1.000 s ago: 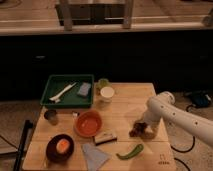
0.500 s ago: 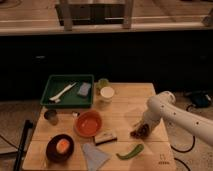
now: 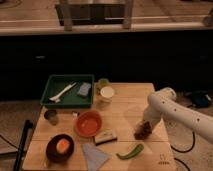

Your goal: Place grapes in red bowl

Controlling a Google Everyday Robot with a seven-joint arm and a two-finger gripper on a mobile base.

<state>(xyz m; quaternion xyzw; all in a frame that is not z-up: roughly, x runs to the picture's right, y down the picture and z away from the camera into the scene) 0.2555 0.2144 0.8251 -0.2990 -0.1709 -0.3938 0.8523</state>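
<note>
**A:** Where are the grapes and the gripper?

**B:** The grapes [image 3: 143, 131], a dark bumpy cluster, sit at the right side of the wooden table [image 3: 127, 102]. The white arm [image 3: 172, 110] reaches in from the right, and the gripper [image 3: 145, 124] is right on top of the cluster. Whether it grasps the fruit cannot be told.

**A:** And the red bowl?

**B:** The red bowl [image 3: 89, 123] stands well apart, left of centre, its inside plain. A small tan block [image 3: 105, 137] and a green vegetable [image 3: 130, 151] lie between them, nearer the front edge.

**A:** So how far along?

**B:** Early, I judge: the grapes are not yet lifted, so carrying and dropping remain.
</note>
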